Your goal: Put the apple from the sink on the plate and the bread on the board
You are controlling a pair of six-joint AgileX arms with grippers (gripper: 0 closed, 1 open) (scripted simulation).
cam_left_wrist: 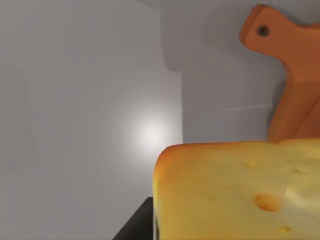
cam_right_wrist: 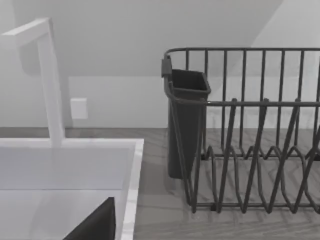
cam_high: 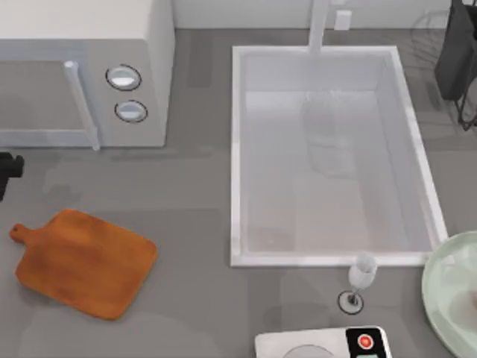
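**A:** Where was the bread (cam_left_wrist: 240,192), and what held it?

**B:** In the left wrist view the bread sat directly against the camera, a chunky golden-yellow block with a darker orange edge and shallow pits in its face. A dark part of the left arm showed just beneath it. The loaf appeared to be carried by the left pincer, though the fingers themselves could not be made out, so the grip could not be confirmed.

**A:** Which way did the board lie from it?

**B:** The board (cam_high: 86,261) lay ahead of the loaf in that view, its stubby handle with a hanging hole nearest. From above, the board rested on the tabletop's left side, long axis running diagonally, handle toward the left edge. The left arm (cam_high: 9,170) showed at that edge, just above the board, and was clearly the nearer arm. Judged from this, the coming move called for carrying the loaf past the handle to the flat blade.

**A:** And the rest?

**B:** The sink (cam_high: 406,89) held no apple that could be seen; the plate (cam_high: 440,287) lay at the right edge, below the sink. A dish rack stood at the upper right, and the right arm was out of the top view; whether its pincer was open could not be told.
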